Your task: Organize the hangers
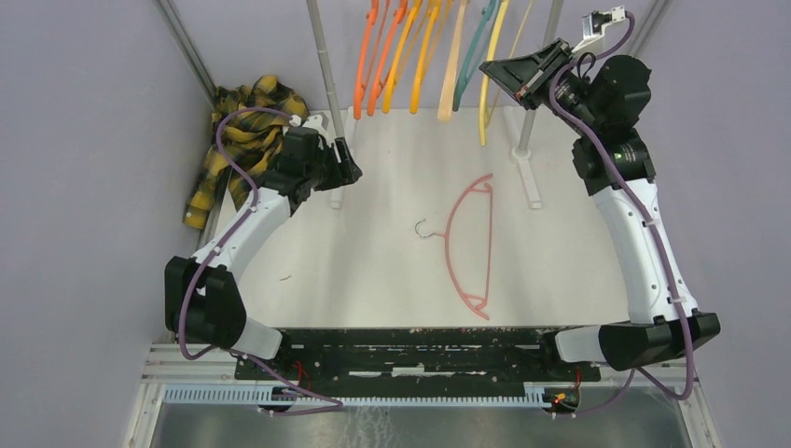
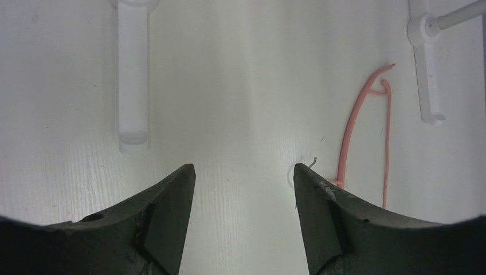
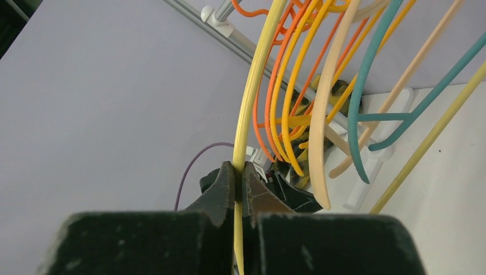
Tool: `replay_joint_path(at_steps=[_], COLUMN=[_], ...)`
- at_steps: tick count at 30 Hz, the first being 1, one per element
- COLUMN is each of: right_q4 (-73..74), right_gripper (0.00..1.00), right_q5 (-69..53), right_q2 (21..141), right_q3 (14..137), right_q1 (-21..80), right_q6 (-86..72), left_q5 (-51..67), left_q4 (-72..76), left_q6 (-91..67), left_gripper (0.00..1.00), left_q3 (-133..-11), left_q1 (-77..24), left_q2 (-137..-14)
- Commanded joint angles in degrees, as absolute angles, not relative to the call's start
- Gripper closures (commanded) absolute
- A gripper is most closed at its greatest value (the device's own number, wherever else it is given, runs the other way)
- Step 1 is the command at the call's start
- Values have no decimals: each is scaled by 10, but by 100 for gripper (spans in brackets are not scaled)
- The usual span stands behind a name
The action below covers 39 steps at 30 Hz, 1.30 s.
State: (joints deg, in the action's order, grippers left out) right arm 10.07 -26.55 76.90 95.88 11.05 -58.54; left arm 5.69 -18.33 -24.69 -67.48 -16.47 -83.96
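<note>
Your right gripper is pinching the yellow hanger on its thin curved arm. The two fingers are pressed tight on it, one on each side. This hanger is up high at the back, on the right side of the row, just beside the other hangers. I think the step now is to move the yellow one so it sits neatly with the rest.

Go slow. The plastic looks thin and bendy, so pull gently and do not twist your wrist. If you tug hard, it could bend, slip out of the gripper, or bump the ones next to it and make them swing. I cannot see the hook at the top, so I cannot tell if it is on a bar. Check that before you let go. Open the fingers only when the hanger can hang by itself.

Your left gripper is spread wide with nothing in it. It hovers over the white surface, near the white foot of the left pole. One pink hanger lies flat on the surface, well apart from the row. That one looks like the next job. It is flat and thin, so it may be hard to pick up. Leave the plaid shirt alone.
</note>
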Motion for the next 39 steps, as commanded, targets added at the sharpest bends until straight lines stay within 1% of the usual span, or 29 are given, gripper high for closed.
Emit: replay_joint_path(at_steps=[1,8,16,29,39], right_q4=[-7,-98,-119,-111,-52], right_gripper=[99,99,99,99,99], right_q5=[-266,-276,-272,-318,-367], right_q2=[796,842,878,956,1002], right_q3=[975,981,990,987,1039], right_q1=[94,75,62,58,102], right_q6=[-612,-673,-701,-743,-712], left_q5=[39,31,25,24,25], left_q4=[-163,-169,-169,-167,-162], left_q6=[-214,-209,-208,-208,-213], left_gripper=[29,29,29,30,30], left_q3=[-693,-695,-690,-688,-689], left_q1=[-163,-163,-163,-162,-163], left_q2=[-837,-838,-841,-846,-848])
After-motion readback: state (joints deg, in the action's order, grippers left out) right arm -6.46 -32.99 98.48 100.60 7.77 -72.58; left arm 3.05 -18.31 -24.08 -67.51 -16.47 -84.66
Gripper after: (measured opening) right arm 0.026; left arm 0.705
